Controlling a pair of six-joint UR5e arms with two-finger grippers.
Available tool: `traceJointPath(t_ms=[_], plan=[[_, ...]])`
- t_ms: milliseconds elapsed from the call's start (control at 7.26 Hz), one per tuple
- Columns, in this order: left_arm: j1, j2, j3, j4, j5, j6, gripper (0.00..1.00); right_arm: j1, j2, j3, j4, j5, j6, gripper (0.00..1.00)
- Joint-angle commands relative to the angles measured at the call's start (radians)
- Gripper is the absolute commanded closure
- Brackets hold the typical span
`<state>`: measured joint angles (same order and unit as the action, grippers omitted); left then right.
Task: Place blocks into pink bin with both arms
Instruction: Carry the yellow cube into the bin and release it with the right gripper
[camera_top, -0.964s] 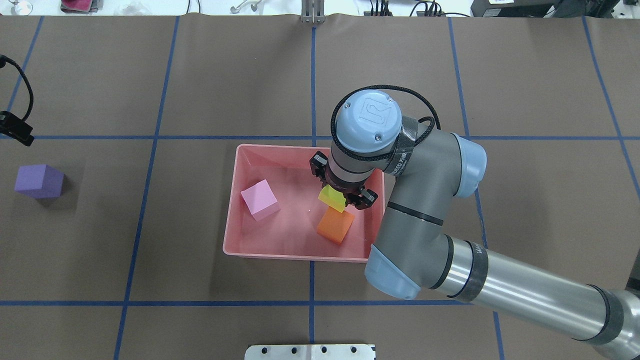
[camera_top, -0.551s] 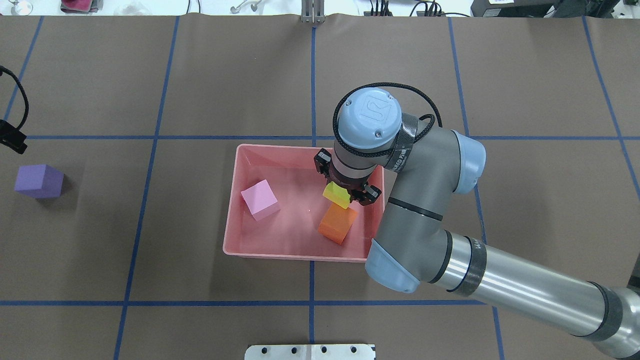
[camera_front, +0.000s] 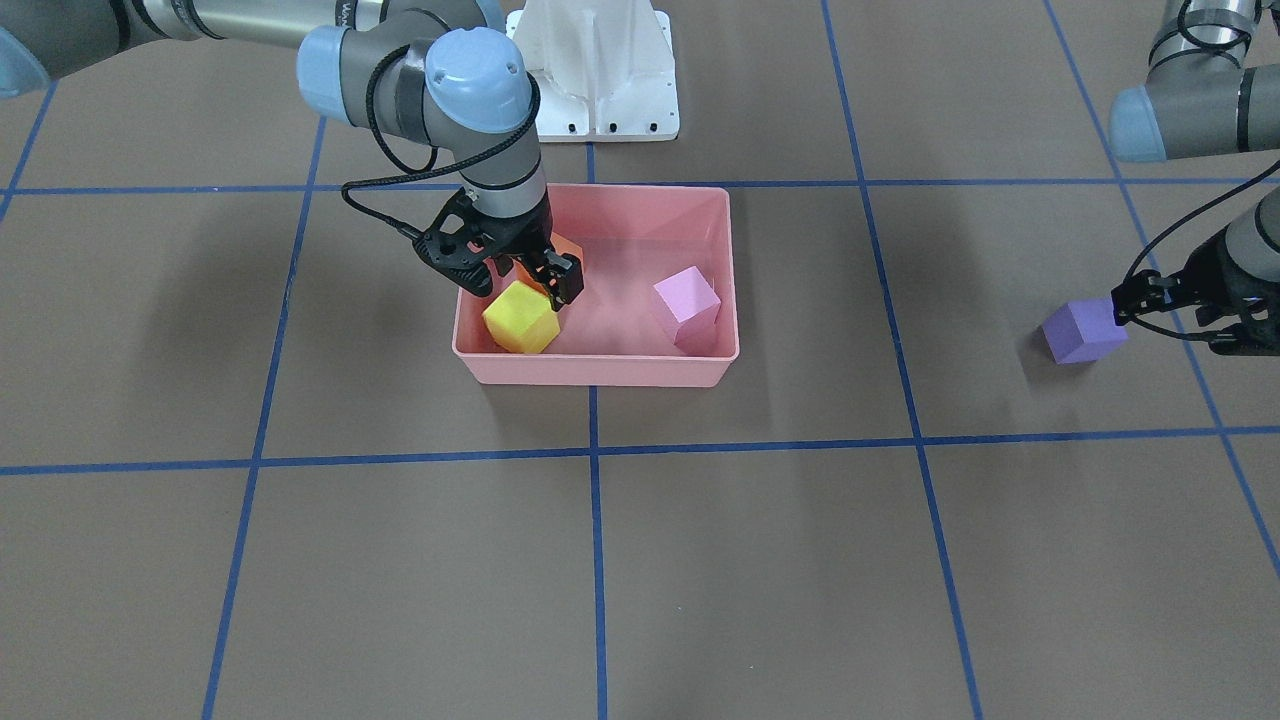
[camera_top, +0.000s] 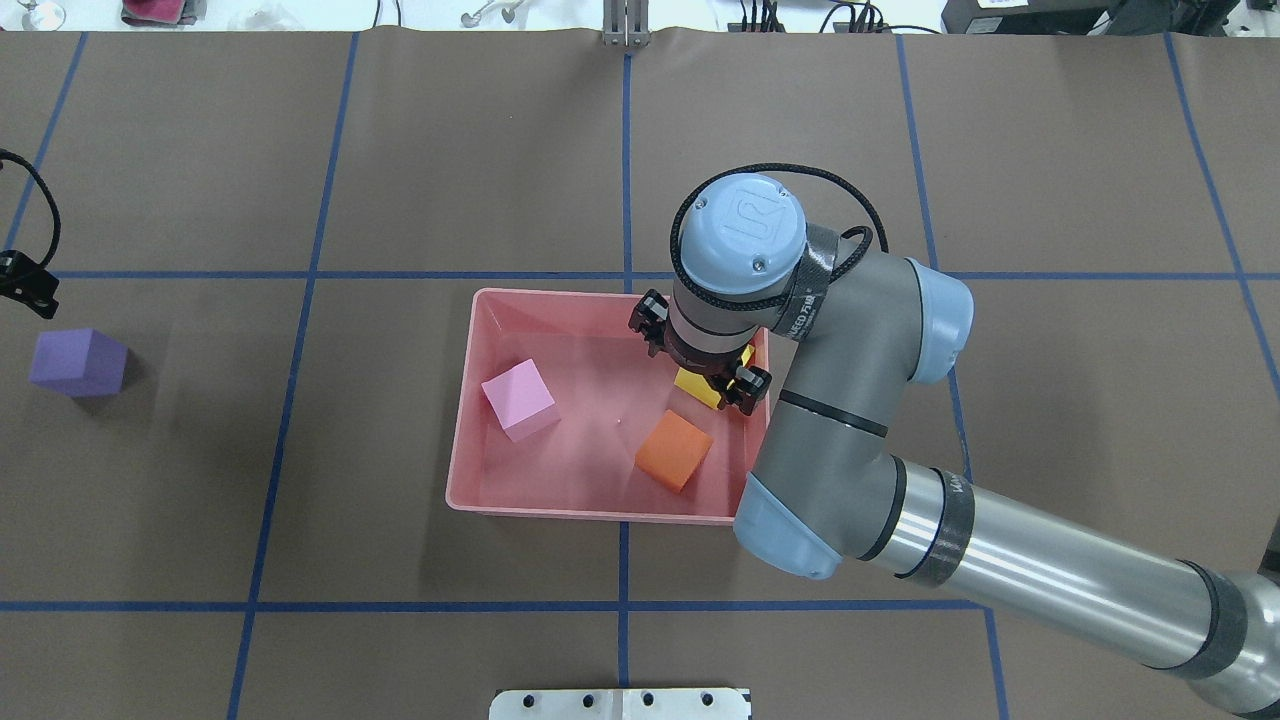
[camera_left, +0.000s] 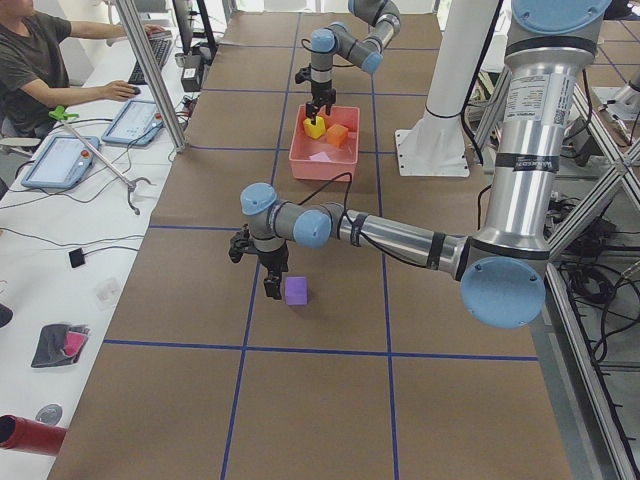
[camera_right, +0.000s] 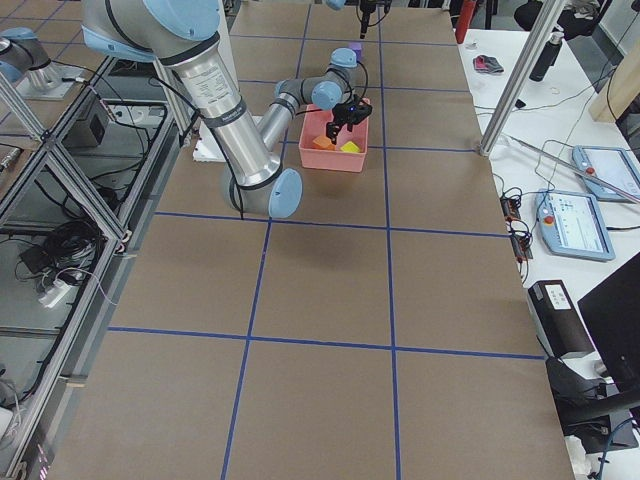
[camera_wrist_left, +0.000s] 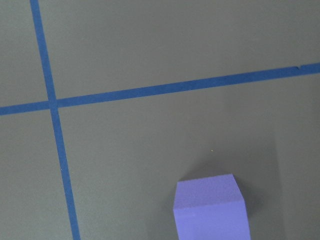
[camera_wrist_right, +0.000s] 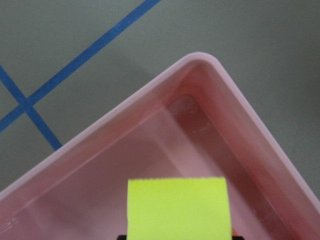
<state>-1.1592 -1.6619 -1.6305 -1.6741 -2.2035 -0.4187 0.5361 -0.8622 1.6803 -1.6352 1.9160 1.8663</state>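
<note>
The pink bin (camera_top: 600, 512) stands mid-table. In it lie the light pink block (camera_top: 518, 400) and the orange block (camera_top: 673, 450). My right gripper (camera_front: 520, 292) reaches down into the bin's far right corner, opening to let go of the yellow block (camera_front: 520, 318), which sits low on the bin floor; the right wrist view shows that block (camera_wrist_right: 177, 207) before the bin's corner. The purple block (camera_top: 77, 362) sits on the table far to the left. My left gripper (camera_front: 1185, 318) hovers open just beside it, not touching; the left wrist view shows the purple block (camera_wrist_left: 210, 207) at the bottom edge.
The brown table cover carries a grid of blue tape lines (camera_top: 626, 150). The white pedestal base (camera_front: 600, 60) stands behind the bin on the robot's side. My right arm's elbow (camera_top: 850, 400) overhangs the bin's right wall.
My right gripper has carried the yellow block from above the orange block to the bin's far right corner and lower. My left gripper has moved lower near the purple block.
</note>
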Motion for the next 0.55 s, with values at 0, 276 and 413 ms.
traceJointPath(t_ms=[0, 276, 413], plan=[[0.003, -0.001, 0.084, -0.177, -0.086, -0.141, 0.01, 0.015, -0.001, 0.006, 0.0, 0.003, -0.004, 0.01], [0.045, -0.002, 0.084, -0.2, -0.113, -0.228, 0.01, 0.041, -0.026, 0.033, 0.0, 0.018, -0.009, 0.01], [0.067, -0.001, 0.087, -0.211, -0.107, -0.239, 0.01, 0.054, -0.052, 0.067, 0.0, 0.02, -0.033, 0.0]])
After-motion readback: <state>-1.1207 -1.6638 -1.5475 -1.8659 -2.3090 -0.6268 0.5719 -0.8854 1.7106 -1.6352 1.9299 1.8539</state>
